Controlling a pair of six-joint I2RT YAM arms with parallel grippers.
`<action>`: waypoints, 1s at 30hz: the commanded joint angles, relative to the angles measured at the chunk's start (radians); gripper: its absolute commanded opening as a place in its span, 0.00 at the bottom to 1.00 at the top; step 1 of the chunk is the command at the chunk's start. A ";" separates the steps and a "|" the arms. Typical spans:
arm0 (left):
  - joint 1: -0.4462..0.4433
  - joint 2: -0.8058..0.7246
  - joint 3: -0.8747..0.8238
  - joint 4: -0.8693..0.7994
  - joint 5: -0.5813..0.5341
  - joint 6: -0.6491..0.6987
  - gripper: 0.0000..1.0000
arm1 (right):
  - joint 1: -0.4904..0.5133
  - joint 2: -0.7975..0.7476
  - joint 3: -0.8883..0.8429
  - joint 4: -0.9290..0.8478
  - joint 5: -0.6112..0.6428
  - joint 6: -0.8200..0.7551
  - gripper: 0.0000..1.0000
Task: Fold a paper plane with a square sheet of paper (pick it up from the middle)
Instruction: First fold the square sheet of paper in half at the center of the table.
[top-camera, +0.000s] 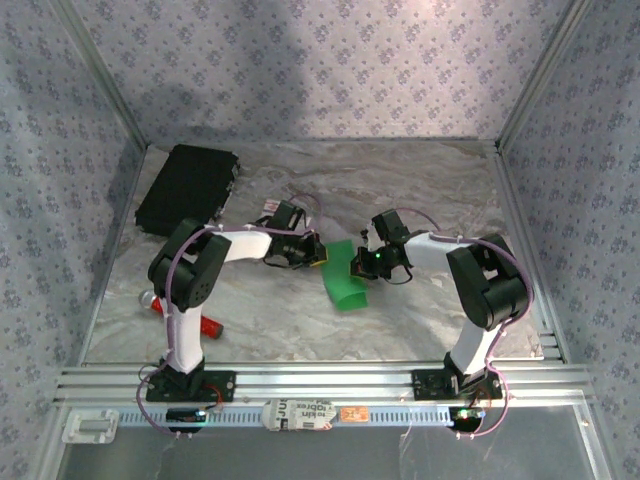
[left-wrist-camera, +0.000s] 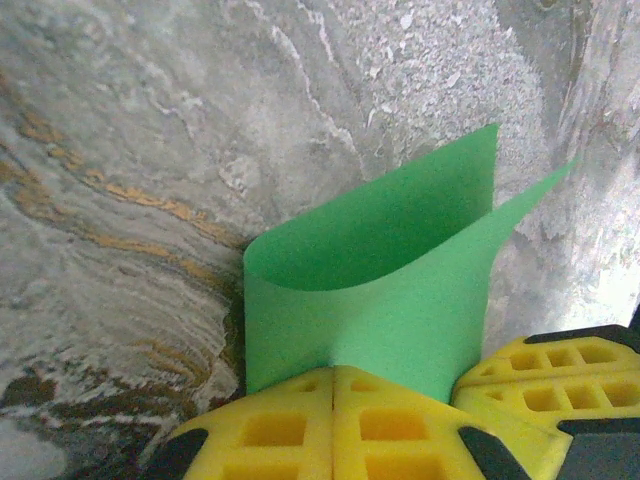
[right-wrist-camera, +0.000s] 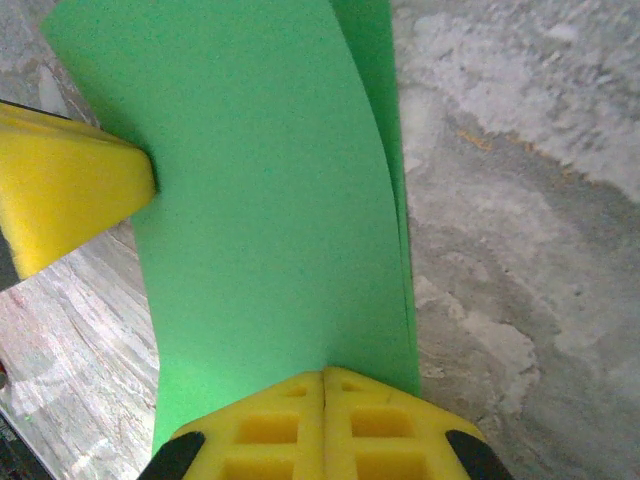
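Now pressing on the square sheet of paper (top-camera: 345, 287), curled double, at tabletop (top-camera: 420, 190) centre, with left gripper (left-wrist-camera: 333, 375) and right gripper (right-wrist-camera: 323, 378) jaws closed.

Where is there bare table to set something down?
Free: the far table from the black case to the right wall, and the near strip between the arm bases. Crowded: the centre, where the left end effector and right end effector press on the green paper, and beside the red tool at near left.
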 joint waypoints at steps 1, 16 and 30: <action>0.003 0.010 0.051 -0.145 -0.077 0.044 0.07 | -0.006 0.047 -0.027 -0.137 0.165 -0.021 0.00; 0.012 0.094 0.143 -0.208 -0.087 0.081 0.08 | -0.004 0.053 -0.030 -0.138 0.173 -0.024 0.00; 0.078 0.078 0.104 -0.117 -0.165 0.078 0.10 | -0.003 0.056 -0.037 -0.126 0.166 -0.022 0.00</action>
